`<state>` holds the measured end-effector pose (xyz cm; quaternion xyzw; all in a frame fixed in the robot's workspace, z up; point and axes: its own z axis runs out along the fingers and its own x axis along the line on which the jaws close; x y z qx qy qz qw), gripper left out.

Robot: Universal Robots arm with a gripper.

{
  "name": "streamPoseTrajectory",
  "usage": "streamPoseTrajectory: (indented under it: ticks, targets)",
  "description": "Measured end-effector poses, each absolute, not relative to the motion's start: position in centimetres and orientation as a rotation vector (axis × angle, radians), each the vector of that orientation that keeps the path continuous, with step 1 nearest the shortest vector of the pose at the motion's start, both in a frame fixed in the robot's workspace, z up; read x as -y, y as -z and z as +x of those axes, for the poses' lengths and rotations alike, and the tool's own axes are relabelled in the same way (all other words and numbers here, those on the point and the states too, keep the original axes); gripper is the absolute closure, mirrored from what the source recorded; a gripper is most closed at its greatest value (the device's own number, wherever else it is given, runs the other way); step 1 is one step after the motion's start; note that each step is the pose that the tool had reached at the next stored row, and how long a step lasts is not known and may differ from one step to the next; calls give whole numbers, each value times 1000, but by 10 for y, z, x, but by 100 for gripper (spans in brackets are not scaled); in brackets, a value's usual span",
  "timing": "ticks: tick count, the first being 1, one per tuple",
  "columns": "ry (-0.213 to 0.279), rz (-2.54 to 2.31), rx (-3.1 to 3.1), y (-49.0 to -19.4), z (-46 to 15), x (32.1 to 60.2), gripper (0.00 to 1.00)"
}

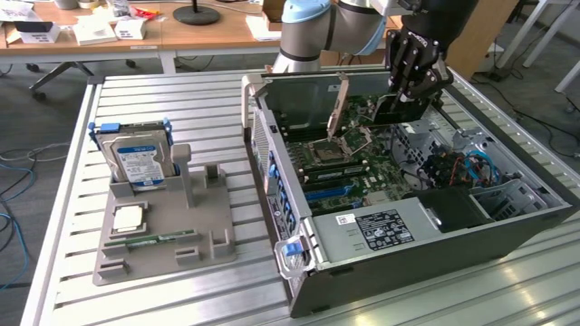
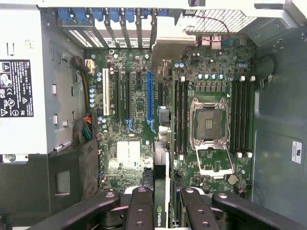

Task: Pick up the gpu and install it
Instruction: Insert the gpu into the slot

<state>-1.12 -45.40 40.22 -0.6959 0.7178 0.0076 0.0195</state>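
Between the fingers of the gripper [image 2: 160, 213], clamped from both sides, sits the gpu [image 2: 161, 163]. In the wrist view I see it edge-on, with its pale bracket end toward the rear wall of the case. In the exterior view the card [image 1: 397, 112] hangs on edge below the gripper [image 1: 403, 95], over the far part of the motherboard [image 1: 363, 163], near the CPU socket [image 1: 335, 146]. I cannot tell whether its lower edge touches anything; it looks clear of the board.

As I read it, the pick is done and I am in the carry-in and alignment step. The card runs parallel to the long blue slot [image 2: 149, 96] but appears just beside its line, not over it. Seating would call for a small sideways correction, the bracket meeting the rear slot openings [image 2: 115, 14], and a straight, level push with the card kept upright.

My arm comes in from the far side of the table [image 1: 181, 88], with the wrist pointing down into the open computer case [image 1: 507, 231]. The hard drive [image 1: 136, 159] and RAM stick [image 1: 149, 241] rest on the grey holder [image 1: 163, 258], well apart from the case.
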Motion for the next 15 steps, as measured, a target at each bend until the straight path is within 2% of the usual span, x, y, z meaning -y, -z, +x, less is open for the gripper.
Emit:
streamPoseTrajectory:
  ticks: [15]
  targets:
    - [-23,-2160,-2228,-389,-11,454,74]
